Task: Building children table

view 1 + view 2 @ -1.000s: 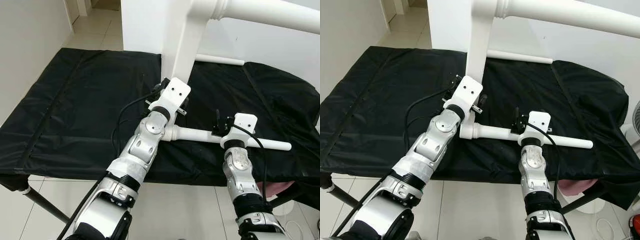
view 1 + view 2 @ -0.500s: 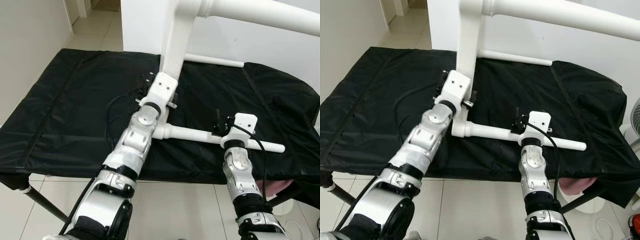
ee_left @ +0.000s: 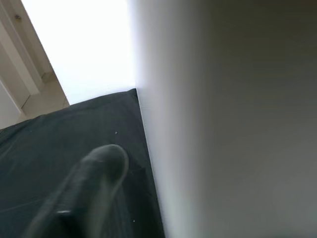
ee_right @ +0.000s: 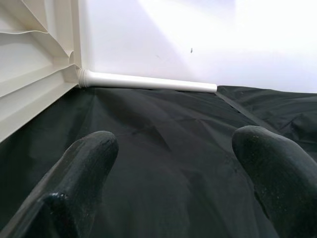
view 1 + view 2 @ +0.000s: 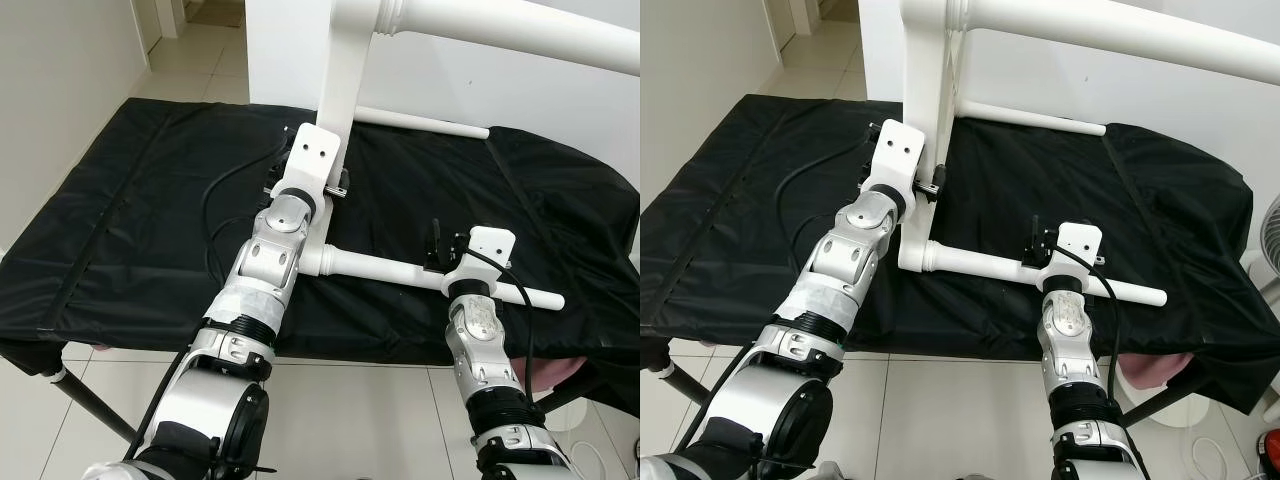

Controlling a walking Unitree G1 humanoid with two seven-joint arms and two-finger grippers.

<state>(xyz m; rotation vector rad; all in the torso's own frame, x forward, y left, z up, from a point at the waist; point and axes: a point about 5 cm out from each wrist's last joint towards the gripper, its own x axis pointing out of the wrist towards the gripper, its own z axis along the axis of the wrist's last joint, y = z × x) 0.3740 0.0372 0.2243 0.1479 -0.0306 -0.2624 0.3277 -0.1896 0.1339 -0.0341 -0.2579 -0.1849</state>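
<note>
The left gripper (image 5: 930,180) is pressed up against the white tabletop panel (image 5: 922,90), which stands on edge on the black padded cover (image 5: 130,220). In the left wrist view one black finger (image 3: 94,183) lies right beside the panel's flat face; whether the fingers pinch the panel or merely rest on it cannot be told.

The right gripper (image 5: 437,255) sits at the near white table leg (image 5: 395,270), which lies level and joins the panel's lower corner. Its wrist view shows both fingertips (image 4: 86,158) spread wide apart over the black cover, with nothing between them.

Compared with a second ago, the left arm has reached farther forward along the panel, and the panel's lower end with the near leg has shifted toward the robot's left. The right wrist sits at much the same spot.

A second white leg (image 5: 1030,117) runs from the panel's far corner, lying along the back of the cover close to the white wall (image 5: 560,90). A long upper leg (image 5: 510,25) juts out overhead to the right.
</note>
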